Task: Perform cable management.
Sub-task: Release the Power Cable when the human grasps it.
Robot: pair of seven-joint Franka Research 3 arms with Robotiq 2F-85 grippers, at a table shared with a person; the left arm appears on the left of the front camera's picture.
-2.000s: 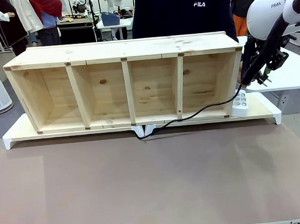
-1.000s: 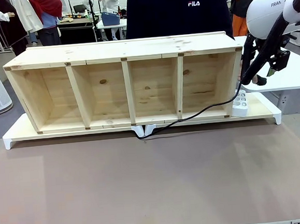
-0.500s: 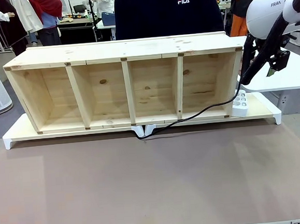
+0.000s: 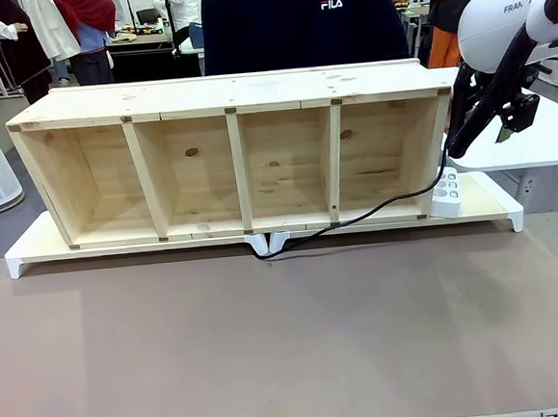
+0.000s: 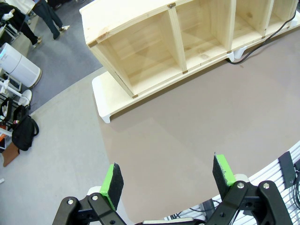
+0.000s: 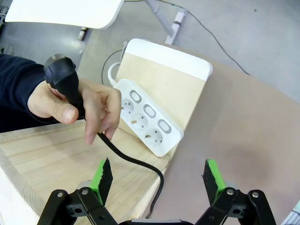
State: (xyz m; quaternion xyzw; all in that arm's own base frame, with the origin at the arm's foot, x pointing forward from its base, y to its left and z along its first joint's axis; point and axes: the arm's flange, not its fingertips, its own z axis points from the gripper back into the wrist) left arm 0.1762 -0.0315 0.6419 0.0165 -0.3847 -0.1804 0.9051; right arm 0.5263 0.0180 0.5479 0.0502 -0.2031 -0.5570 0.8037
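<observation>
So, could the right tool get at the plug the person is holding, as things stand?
Probably yes. The right tool is open just short of the plug above the shelf end, with free air between. The person's hand wraps the plug, so only its head is exposed.

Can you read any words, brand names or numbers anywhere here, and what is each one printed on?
"FILA": white letters on the person's dark top, behind the wooden shelf.
"FRA": black letters on the white robot arm at right; the word is cut off by the arm itself.
The power strip has no readable print.
Nothing else is legible.
</observation>
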